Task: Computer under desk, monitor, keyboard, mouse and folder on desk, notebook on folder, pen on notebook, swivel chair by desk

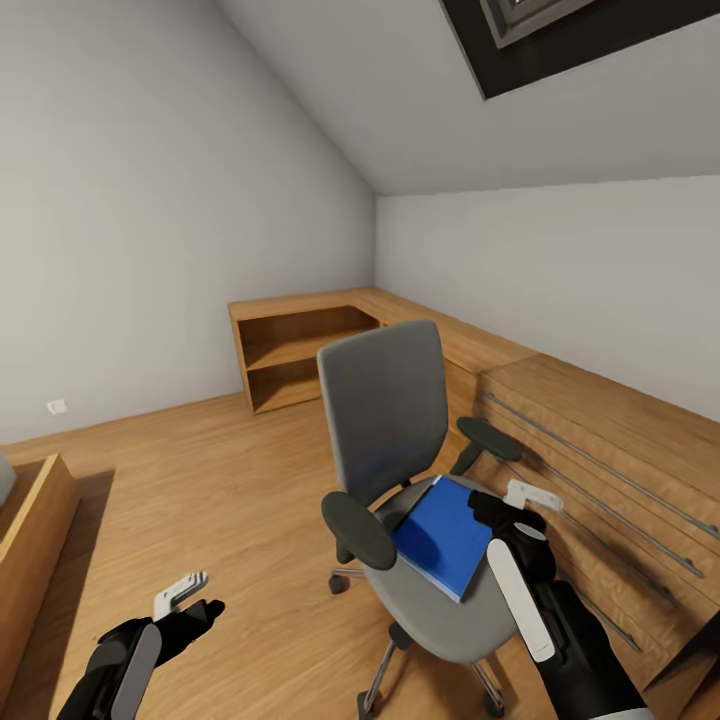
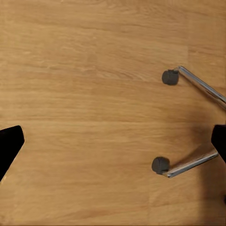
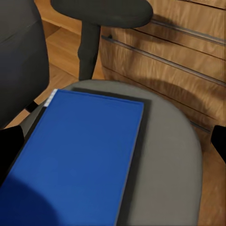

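The grey swivel chair (image 1: 385,410) stands mid-room with the blue folder (image 1: 445,535) lying flat on its seat (image 3: 174,155). My right gripper (image 1: 528,497) hovers just above the folder's right edge, over the seat, open; in the right wrist view the folder (image 3: 80,155) lies between the spread black fingertips (image 3: 9,146). My left gripper (image 1: 182,594) hangs low over the floor to the chair's left, open and empty. In the left wrist view, two chair casters (image 2: 161,165) show on the wooden floor.
A long wooden counter with drawers (image 1: 600,440) runs along the right wall, close behind the chair's armrest (image 1: 488,438). An open shelf unit (image 1: 300,355) sits in the far corner. A wooden furniture edge (image 1: 30,520) stands at the left. Bare floor (image 1: 200,480) lies between.
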### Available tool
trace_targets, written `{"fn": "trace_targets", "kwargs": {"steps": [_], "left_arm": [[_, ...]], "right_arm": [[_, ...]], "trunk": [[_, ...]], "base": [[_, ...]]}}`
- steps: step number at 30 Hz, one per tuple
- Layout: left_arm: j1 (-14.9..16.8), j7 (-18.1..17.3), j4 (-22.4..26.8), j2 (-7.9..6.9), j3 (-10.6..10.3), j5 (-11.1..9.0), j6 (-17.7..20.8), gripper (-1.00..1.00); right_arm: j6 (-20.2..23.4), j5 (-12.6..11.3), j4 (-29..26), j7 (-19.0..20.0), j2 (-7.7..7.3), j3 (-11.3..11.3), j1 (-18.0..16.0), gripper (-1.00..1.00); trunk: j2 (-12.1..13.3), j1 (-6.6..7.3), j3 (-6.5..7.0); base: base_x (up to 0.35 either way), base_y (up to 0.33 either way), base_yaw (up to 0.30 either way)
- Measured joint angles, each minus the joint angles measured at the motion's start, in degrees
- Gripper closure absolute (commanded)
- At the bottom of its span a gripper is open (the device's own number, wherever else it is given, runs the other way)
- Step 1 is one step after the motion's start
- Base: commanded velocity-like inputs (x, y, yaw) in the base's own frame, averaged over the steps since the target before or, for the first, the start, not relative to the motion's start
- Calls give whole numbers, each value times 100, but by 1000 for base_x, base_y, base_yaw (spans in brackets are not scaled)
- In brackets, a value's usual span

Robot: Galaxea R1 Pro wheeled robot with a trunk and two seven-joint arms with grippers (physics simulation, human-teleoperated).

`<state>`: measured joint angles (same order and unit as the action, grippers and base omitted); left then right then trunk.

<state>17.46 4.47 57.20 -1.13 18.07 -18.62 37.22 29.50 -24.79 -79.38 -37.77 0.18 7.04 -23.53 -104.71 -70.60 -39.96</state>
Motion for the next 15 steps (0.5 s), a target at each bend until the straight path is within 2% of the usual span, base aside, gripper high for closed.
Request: {"fn": "trace_targets", "kwargs": {"steps": [2, 8, 12, 15], "left_arm": [[0, -5, -3, -75, 10, 0, 3, -100], [0, -7, -5, -150, 19, -2, 4, -100], [0, -6, -6, -178, 28, -1, 4, -100], [0, -7, -6, -183, 29, -2, 4, -100]], "right_arm": [[-16, 41, 0, 3, 0, 0, 1, -100], [-27, 81, 2, 8, 5, 30, 1, -100], [-32, 101, 6, 2, 3, 215, 2, -100], [-32, 107, 6, 1, 2, 250, 3, -100]], "trunk": [[0, 0, 0], [0, 0, 0], [0, 0, 0], [0, 0, 0]], "base": [[0, 0, 15], [0, 0, 6], [0, 0, 1], [0, 0, 0]]}}
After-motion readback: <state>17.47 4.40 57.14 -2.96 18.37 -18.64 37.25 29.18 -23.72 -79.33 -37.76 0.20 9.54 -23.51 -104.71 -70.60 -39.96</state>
